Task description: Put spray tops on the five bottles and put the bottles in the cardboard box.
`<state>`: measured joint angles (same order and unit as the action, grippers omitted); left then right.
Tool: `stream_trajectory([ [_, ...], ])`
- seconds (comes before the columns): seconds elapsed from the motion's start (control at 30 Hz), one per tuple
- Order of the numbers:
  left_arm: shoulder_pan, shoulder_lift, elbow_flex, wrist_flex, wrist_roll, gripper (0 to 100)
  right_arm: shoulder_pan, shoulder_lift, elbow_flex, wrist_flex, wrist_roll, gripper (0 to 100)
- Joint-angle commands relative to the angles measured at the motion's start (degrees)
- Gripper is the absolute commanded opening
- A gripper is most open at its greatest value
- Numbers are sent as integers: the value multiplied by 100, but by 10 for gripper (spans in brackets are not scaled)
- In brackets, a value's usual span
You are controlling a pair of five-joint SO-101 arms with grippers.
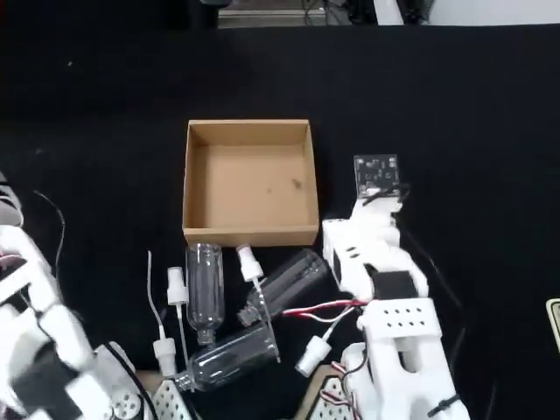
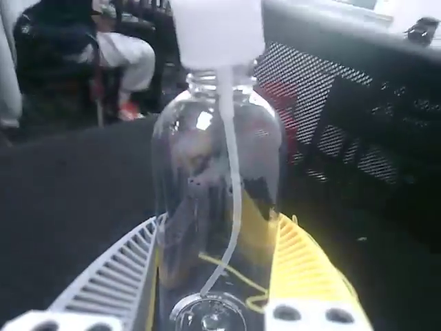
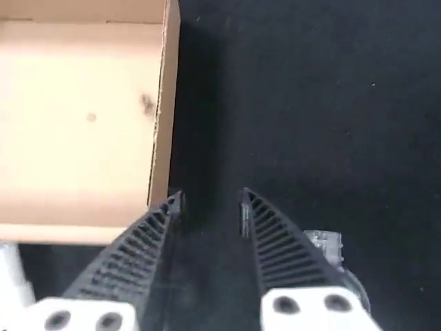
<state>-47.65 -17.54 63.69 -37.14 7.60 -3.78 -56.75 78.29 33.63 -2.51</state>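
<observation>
The left pincer (image 2: pixel 217 224) is clamped on a clear plastic bottle (image 2: pixel 207 158). One grey-white ribbed finger and one yellow ribbed finger press against its sides. A white spray top (image 2: pixel 217 31) sits at this bottle's neck, and its thin tube runs down inside to the base. Whether the top is screwed home I cannot tell.

The right pincer (image 3: pixel 210 203) hangs open, its two black ribbed fingers apart with nothing between them. It is over the black table (image 1: pixel 455 105), just off the corner of the open brown cardboard box (image 1: pixel 249 234) that is nearest the right arm.

In the high view, three clear bottles lie on their sides on the table, on the arms' side of the box.
- The straight bottle (image 1: pixel 204 289) has its base almost at the box wall, near the corner towards the left arm, with its neck pointing away from the box.
- The slanted bottle (image 1: pixel 284 282) lies near the corner towards the right arm.
- The far bottle (image 1: pixel 229 357) lies crosswise beyond those two, well apart from the box.

I cannot tell whether any of these three is the held one.

Loose white spray tops lie among them.
- One (image 1: pixel 178 287) is just beside the straight bottle.
- One (image 1: pixel 248 261) is between the straight and slanted bottles, close to the box wall.
- One (image 1: pixel 164 354) is by the narrow end of the far bottle.
- One (image 1: pixel 313 354) is by the right arm, away from the box.
</observation>
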Motion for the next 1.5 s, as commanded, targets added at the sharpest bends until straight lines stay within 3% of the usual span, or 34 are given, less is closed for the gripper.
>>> stream_trajectory([
  [0.0, -145, 747, 84, -1538, -615, 30, -44, -110, 13, -264, 35, 107],
  [0.13, -251, 1714, 145, -2242, -967, 30, -70, -110, 31, -255, 35, 107],
  [0.73, -585, 4176, 330, -3675, -976, 34, -70, -110, 40, -229, 35, 107],
  [0.93, -558, 4853, 374, -4809, -1864, 34, -79, -110, 40, -229, 35, 107],
  [1.1, -567, 5301, 347, -5741, -1908, 38, -79, -110, 40, -229, 35, 107],
  [1.3, -585, 5512, 338, -5767, -1688, 186, -79, -110, 40, -229, 35, 107],
  [1.47, -593, 5468, 365, -5767, -1363, 199, -70, -110, 40, -229, 35, 107],
])
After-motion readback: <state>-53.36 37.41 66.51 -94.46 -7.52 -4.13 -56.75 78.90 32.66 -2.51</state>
